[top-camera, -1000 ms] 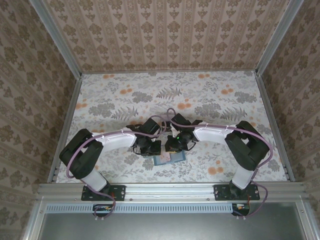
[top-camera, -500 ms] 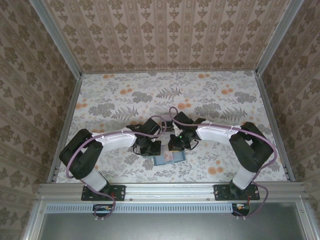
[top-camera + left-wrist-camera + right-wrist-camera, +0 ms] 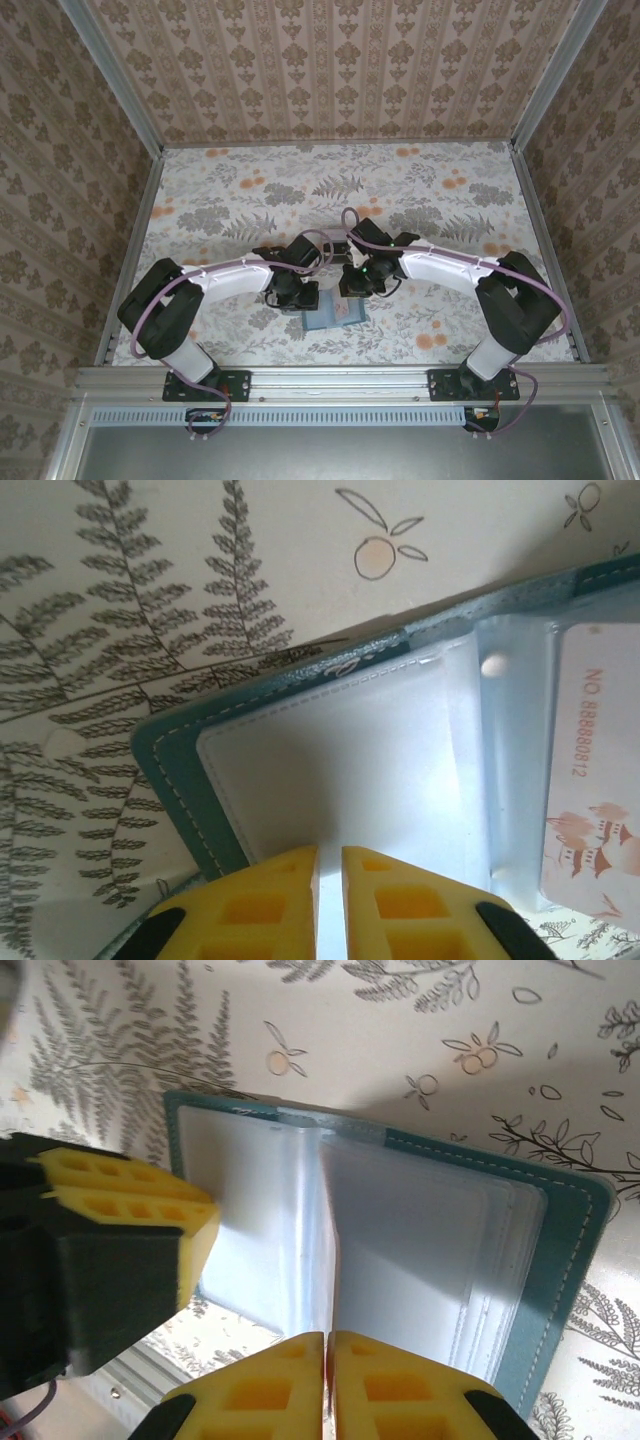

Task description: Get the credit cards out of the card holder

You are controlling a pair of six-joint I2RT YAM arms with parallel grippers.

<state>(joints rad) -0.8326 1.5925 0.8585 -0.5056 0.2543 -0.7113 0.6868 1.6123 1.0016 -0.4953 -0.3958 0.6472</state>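
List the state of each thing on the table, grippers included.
card holder: open, lying flat, inside up.
credit card: tucked in a clear pocket of the holder.
clear sleeve: standing on edge, pinched.
left gripper: shut to a slit over the holder's edge.
right gripper: shut on the clear sleeve.

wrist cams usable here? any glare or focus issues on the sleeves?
Left wrist: card holder's sleeve blown out white near the soft-focus left fingers; the card's printed number is readable. Right wrist: sleeves hazy with sheen, right fingers blurred, shadow on the tablecloth beyond the holder. Top external: evenly lit, holder small in frame.
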